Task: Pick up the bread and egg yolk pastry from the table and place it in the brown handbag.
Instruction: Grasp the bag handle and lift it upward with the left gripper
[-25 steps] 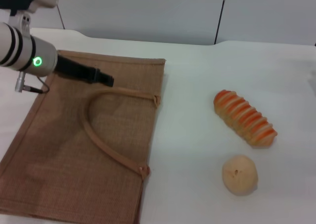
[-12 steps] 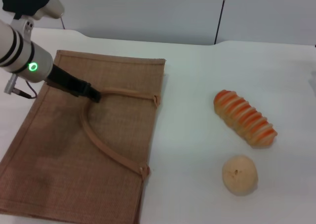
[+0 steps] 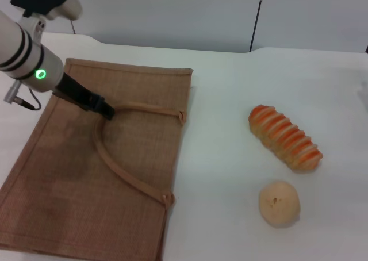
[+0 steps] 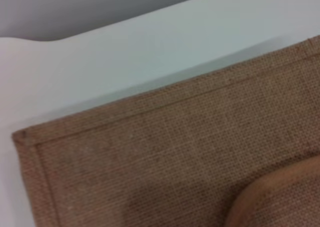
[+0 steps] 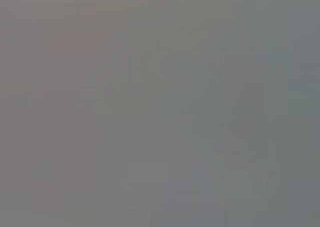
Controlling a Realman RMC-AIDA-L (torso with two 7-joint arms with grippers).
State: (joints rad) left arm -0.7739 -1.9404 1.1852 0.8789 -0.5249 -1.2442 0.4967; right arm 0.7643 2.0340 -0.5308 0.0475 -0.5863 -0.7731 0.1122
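Observation:
The brown handbag [image 3: 103,157] lies flat on the left of the white table, its tan loop handle [image 3: 118,166] resting on top. My left gripper [image 3: 103,110] is low over the bag, with its black tip at the far end of that handle. The left wrist view shows the bag's corner [image 4: 165,157] and a bit of handle [image 4: 280,197]. The striped orange and cream bread [image 3: 285,137] lies on the right. The round tan egg yolk pastry [image 3: 279,203] sits just in front of it. My right gripper is out of view, and its wrist view shows only plain grey.
The white table [image 3: 224,100] runs back to a grey wall. A thin dark pole [image 3: 257,16] stands behind the table's far edge. A bare strip of table separates the bag from the two food items.
My left gripper has drawn back to the left and down, from above the bag's far middle to the far end of the loop handle. Bread and pastry have not moved.

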